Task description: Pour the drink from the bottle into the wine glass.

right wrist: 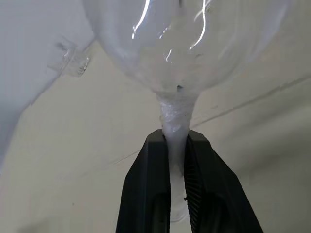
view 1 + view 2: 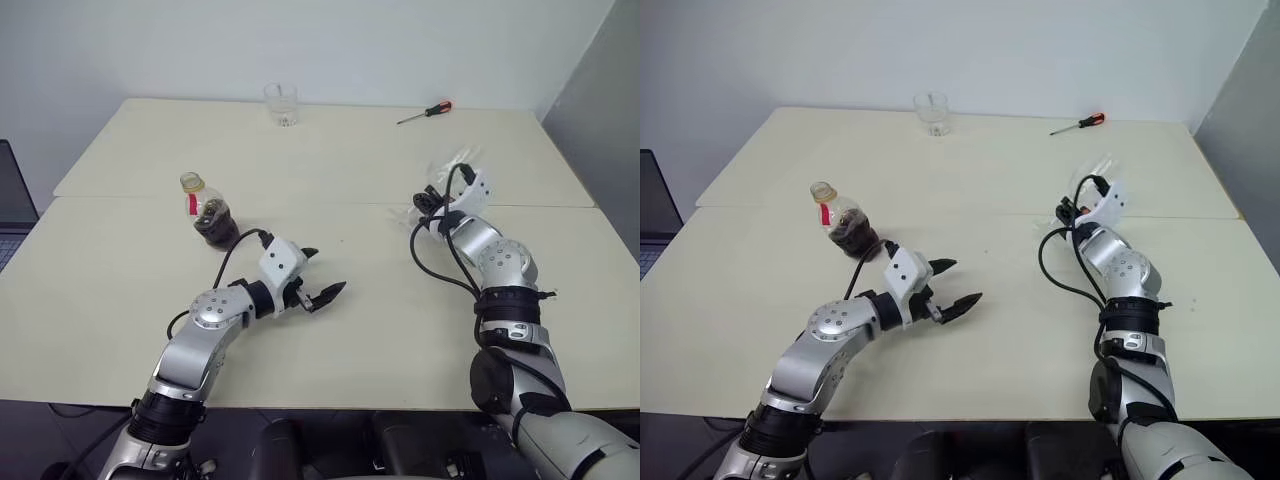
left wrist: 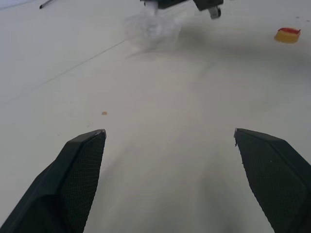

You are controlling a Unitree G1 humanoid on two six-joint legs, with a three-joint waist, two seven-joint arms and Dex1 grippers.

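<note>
Cream tabletop, seamed, meets white wall; perhaps grey side wall.

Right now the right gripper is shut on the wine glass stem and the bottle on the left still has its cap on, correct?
Not quite. The bottle has no cap on: its neck is open in the left eye view, and the yellow cap lies on the table in the left wrist view. The right gripper is indeed shut on the stem of the wine glass, as the right wrist view shows.
</note>
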